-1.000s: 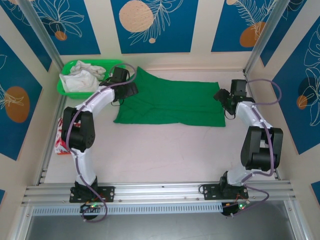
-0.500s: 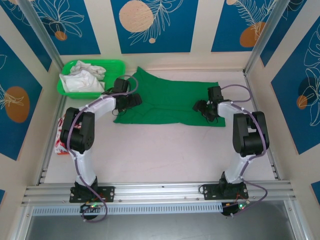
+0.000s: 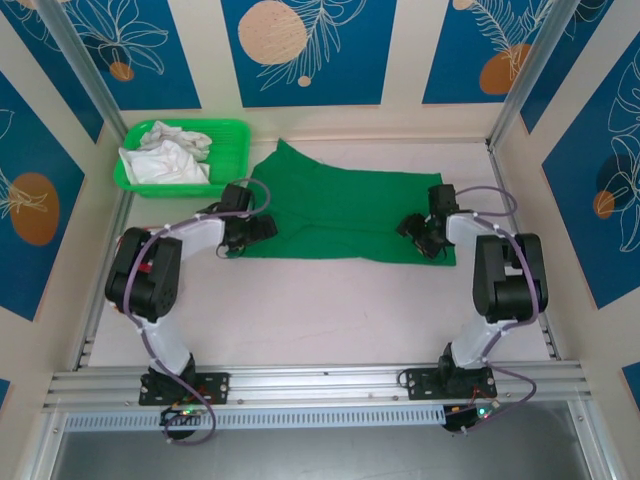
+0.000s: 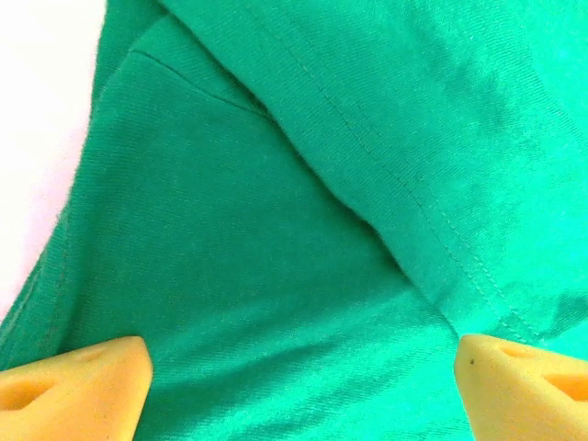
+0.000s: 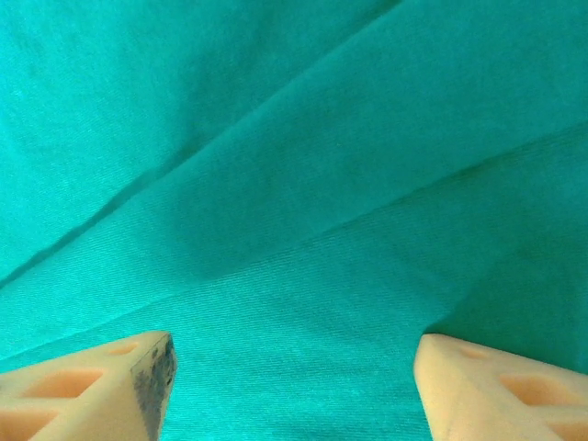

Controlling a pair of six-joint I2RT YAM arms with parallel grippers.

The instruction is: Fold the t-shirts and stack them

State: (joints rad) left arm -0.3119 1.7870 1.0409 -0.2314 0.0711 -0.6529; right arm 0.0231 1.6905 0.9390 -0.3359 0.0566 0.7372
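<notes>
At the near edge, the two arm bases sit bolted to a metal rail (image 3: pixel 320 385). From there the left arm (image 3: pixel 150 285) and the right arm (image 3: pixel 505 280) reach forward over the bare pale tabletop (image 3: pixel 320 300) to a green t-shirt (image 3: pixel 340 205). It is spread out across the far half, with one pointed corner toward the far left.

The left jaws are down at the shirt's near-left edge. In the left wrist view their yellow fingertips (image 4: pixel 73 386) stand wide apart – released, with nothing pinched between them. Green cloth lies just beneath, where a stitched hem (image 4: pixel 413 230) runs diagonally over a lower layer. A strip of tabletop shows at the upper left.

The right jaws are down near the shirt's near-right corner. Their fingertips (image 5: pixel 83 386) are likewise parted and released over smooth green fabric creased by a few long folds. Whether either pair presses into the cloth I cannot tell.

Beyond the left arm, in the far-left corner, a green plastic basket (image 3: pixel 232 140) holds crumpled white cloth (image 3: pixel 160 158) – it sits just beside the shirt's far-left corner.
</notes>
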